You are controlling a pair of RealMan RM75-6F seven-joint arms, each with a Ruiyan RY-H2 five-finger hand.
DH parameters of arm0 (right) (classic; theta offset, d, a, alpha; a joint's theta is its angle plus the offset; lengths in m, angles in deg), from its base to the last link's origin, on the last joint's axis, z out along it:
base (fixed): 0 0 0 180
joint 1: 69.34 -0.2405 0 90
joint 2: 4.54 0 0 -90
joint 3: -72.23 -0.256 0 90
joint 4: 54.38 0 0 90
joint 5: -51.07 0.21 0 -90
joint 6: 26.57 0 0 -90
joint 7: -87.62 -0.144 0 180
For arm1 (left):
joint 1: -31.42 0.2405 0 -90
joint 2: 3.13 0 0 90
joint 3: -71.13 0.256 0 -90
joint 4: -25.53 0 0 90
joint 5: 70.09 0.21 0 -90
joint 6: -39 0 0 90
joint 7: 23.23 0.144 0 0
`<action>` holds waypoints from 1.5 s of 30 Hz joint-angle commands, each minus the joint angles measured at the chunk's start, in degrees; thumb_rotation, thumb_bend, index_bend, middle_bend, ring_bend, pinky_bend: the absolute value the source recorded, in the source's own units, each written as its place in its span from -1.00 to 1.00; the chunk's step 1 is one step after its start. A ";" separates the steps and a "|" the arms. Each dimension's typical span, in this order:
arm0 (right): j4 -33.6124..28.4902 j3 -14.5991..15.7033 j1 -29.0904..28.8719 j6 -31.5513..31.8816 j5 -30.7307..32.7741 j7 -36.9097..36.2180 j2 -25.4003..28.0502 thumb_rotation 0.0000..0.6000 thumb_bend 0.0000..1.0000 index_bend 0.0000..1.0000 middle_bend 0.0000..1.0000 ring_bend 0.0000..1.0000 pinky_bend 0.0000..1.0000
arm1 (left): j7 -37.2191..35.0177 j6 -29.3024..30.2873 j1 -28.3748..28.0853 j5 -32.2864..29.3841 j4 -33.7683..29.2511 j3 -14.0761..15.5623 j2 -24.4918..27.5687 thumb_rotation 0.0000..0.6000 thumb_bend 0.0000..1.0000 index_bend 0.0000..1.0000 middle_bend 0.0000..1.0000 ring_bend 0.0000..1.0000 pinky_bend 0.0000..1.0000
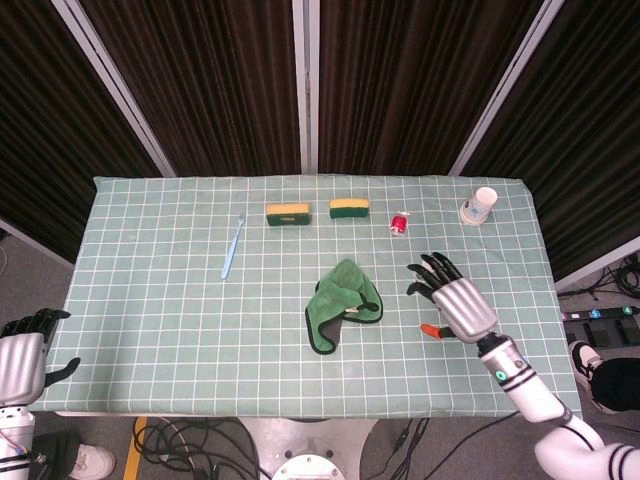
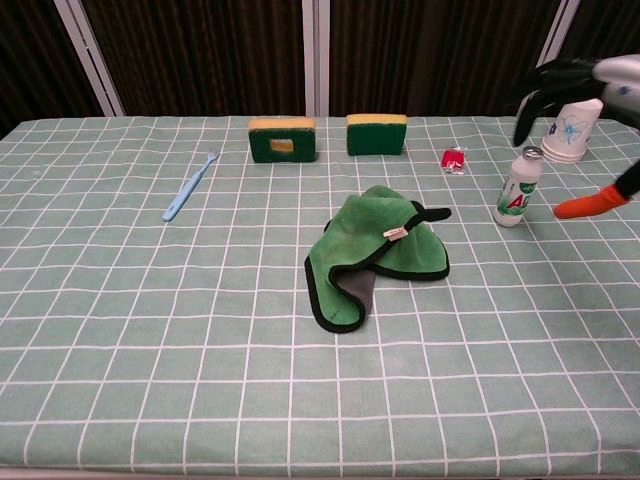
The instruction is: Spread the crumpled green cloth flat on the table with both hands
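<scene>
At the far left of the head view, the left robot hand [image 1: 20, 355] sits off the bench's near left corner, above the level of the top. Its dark fingers are apart and hold nothing; the chest view does not show it.

The bench [image 1: 150, 330] is covered with a pale green cloth in a white grid. On its left half a light blue toothbrush [image 1: 232, 249] lies lengthwise, head toward the far edge. Right of it, near the far side, two sponges stand side by side with a gap between them: the left sponge [image 1: 287, 213] and the right sponge [image 1: 349, 207], both dark green with a yellow top.

Near the middle of the bench lies the crumpled green cloth [image 1: 340, 305], folded over itself in a bunched heap with a dark edging along its border and a small tag showing in the chest view. Nothing touches it.

Right of the sponges rests a small red object [image 1: 399, 223]. Closer to the front, a small white bottle [image 2: 518, 187] with a green label stands upright, mostly hidden by the arm in the head view.

The right robot hand [image 1: 450, 297] hovers above the bench to the right of the cloth, apart from it, fingers spread and empty, an orange-tipped thumb pointing down-left. At the far right corner stands a stack of white paper cups [image 1: 479, 206].
</scene>
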 commanded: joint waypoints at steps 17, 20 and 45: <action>28.23 -2.11 -16.43 -8.81 0.52 -3.61 -23.31 0.99 -0.92 -0.32 -0.74 -1.00 -1.00 | -0.54 -1.75 -0.35 -1.98 0.42 -0.96 0.42 1.00 -0.71 -0.24 -0.19 -0.28 -0.34; 29.41 -1.39 -17.79 -8.84 -0.22 -4.51 -24.50 1.00 -0.89 -0.32 -0.74 -1.00 -1.00 | -0.89 -2.13 -0.42 -2.36 0.61 -1.09 0.49 1.00 -0.71 -0.24 -0.19 -0.28 -0.34; 23.46 -6.96 -22.53 -8.22 7.35 -0.58 -25.58 1.00 0.05 0.76 -0.33 -0.84 -1.00 | -16.03 -13.53 -7.77 -2.44 5.00 -5.13 -0.74 1.00 -0.71 -0.20 -0.19 -0.28 -0.34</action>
